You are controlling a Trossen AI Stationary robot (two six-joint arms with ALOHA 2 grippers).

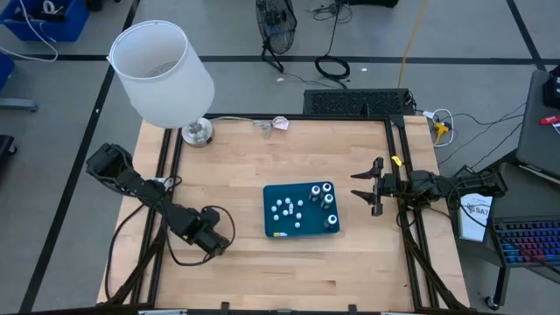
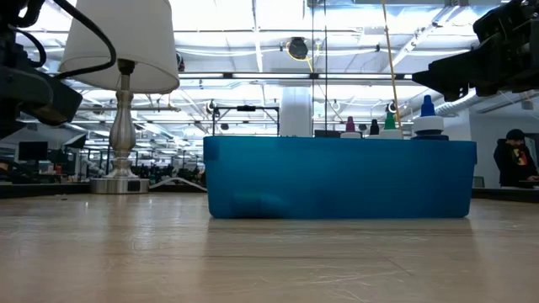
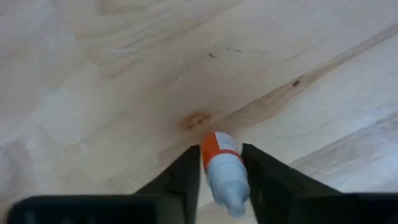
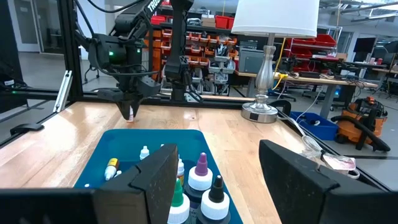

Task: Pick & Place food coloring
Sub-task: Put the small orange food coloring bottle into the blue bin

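The food coloring lies in a flat teal-blue tray in the middle of the table. Dark bottles with white caps stand along the tray's right side, and small whitish pieces lie in its left half. In the right wrist view the bottles stand close before my open right gripper. That gripper hovers level just right of the tray. My left gripper is over bare wood left of the tray, shut on one small whitish bottle with an orange band. My left gripper pinches the small bottle between its two fingers, which lie on either side of its whitish body. The orange-banded end points out past the fingertips toward the table. The fingers come from above, pointing down. Whether the bottle touches the wood I cannot tell.
A table lamp with a white shade stands on its metal base at the far left corner. A small pinkish item lies at the far edge. Bare wood stretches left of and nearer than the tray. A person shows in the room behind.
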